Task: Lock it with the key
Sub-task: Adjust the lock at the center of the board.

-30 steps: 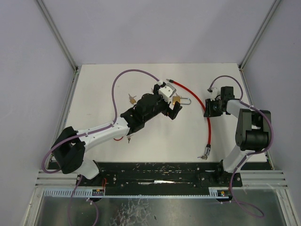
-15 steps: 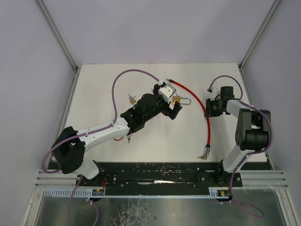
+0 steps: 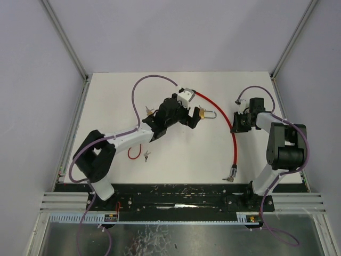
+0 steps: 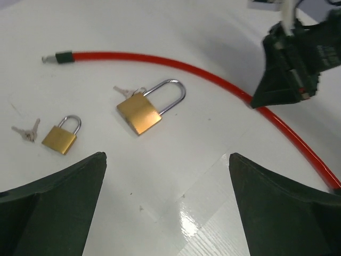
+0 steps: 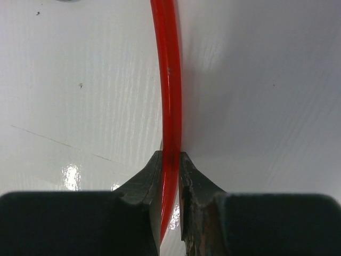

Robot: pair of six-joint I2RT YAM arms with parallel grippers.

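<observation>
A large brass padlock (image 4: 139, 113) lies on the white table with a key (image 4: 125, 92) at its body; it also shows in the top view (image 3: 205, 113). A small brass padlock (image 4: 59, 137) with keys (image 4: 25, 132) lies left of it. My left gripper (image 4: 166, 160) is open and empty, hovering just short of the large padlock; in the top view it (image 3: 187, 113) partly covers the padlock area. My right gripper (image 5: 170, 156) is shut on the red cable (image 5: 168, 80), which runs in an arc across the table (image 3: 234, 138).
The cable's black end (image 4: 63, 56) lies beyond the padlocks, its other end (image 3: 230, 175) near the front edge. Another small brass item (image 3: 149, 111) sits beside the left arm. A red loop with keys (image 3: 145, 155) lies near the left arm's base.
My left arm has swung and lowered, its elbow shifting right, and the gripper has drawn slightly back and left from the large padlock. The right arm has not moved.
</observation>
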